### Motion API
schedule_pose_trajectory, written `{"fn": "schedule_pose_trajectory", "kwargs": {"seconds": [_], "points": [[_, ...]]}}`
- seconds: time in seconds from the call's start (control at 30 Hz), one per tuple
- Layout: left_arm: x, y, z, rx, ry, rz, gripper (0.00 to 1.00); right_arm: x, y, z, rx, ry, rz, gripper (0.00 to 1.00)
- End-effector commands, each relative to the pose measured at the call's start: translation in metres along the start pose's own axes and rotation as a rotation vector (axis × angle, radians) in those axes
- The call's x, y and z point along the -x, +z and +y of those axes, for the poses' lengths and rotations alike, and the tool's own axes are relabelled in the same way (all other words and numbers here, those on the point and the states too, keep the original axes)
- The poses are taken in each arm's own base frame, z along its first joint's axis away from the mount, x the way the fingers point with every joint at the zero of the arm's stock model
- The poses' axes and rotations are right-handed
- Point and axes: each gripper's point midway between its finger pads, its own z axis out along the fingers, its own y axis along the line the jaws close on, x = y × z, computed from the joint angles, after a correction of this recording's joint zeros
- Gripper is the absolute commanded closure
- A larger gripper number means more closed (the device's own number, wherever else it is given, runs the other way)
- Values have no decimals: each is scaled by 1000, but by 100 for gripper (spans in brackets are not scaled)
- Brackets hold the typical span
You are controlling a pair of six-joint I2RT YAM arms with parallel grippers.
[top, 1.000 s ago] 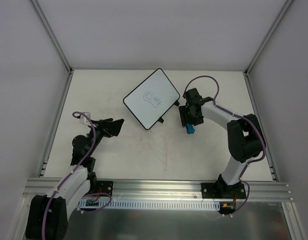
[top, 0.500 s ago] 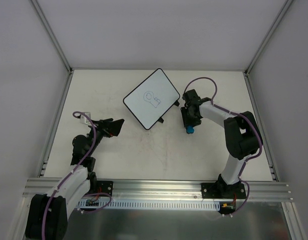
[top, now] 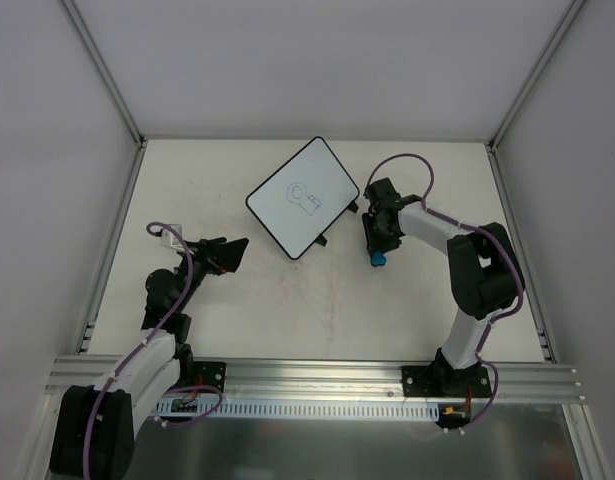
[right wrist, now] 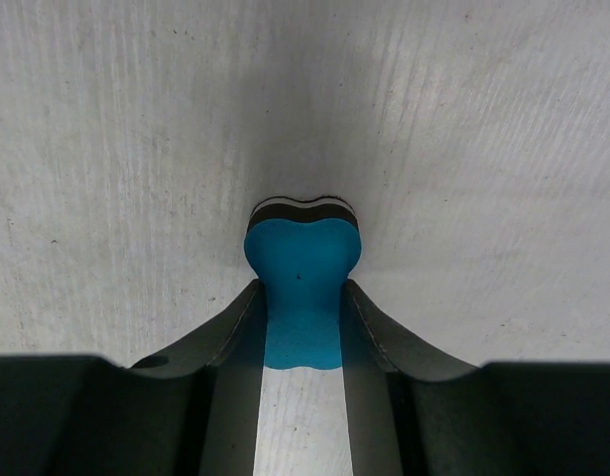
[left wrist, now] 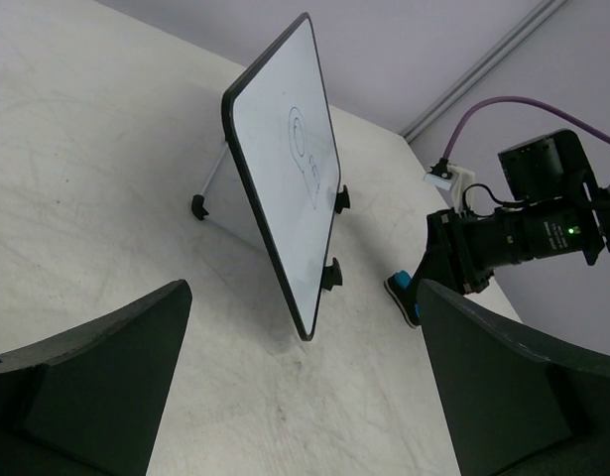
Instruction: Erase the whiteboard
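Observation:
The whiteboard [top: 303, 197] lies turned at the back middle of the table, a pen doodle [top: 304, 195] on its face. In the left wrist view the whiteboard [left wrist: 290, 169] stands tilted up on a thin leg [left wrist: 211, 183]. A small blue eraser [top: 378, 257] sits on the table just right of the board. My right gripper [top: 377, 247] is shut on it. In the right wrist view both fingers press the narrow waist of the eraser [right wrist: 303, 253]. My left gripper [top: 231, 255] is open and holds nothing, left of the board's near corner.
White walls and metal posts [top: 105, 72] close in the table on three sides. An aluminium rail [top: 317, 375] runs along the near edge by the arm bases. From the left wrist camera the right arm's wrist and its purple cable [left wrist: 523, 228] show beyond the eraser [left wrist: 404, 296].
The right gripper's fingers have closed onto the blue eraser, and the arm has drawn in slightly. The left arm and the whiteboard have not moved.

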Motion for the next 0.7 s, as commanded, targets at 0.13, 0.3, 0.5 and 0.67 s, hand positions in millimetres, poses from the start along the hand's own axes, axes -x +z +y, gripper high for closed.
{"fn": "schedule_pose_trajectory", "kwargs": {"seconds": [0.13,0.3,0.5,0.67], "points": [[-2,15,10,26,12,19,1,40,-43,7,51,19,-152,81],[4,32,18,45,0,33,1,71,-90,13,88,42,-238,98],[16,52,17,6,-7,29,10,120,-154,25,148,65,-357,100],[29,70,12,-65,-32,19,16,150,-176,37,203,84,-397,100]]}}
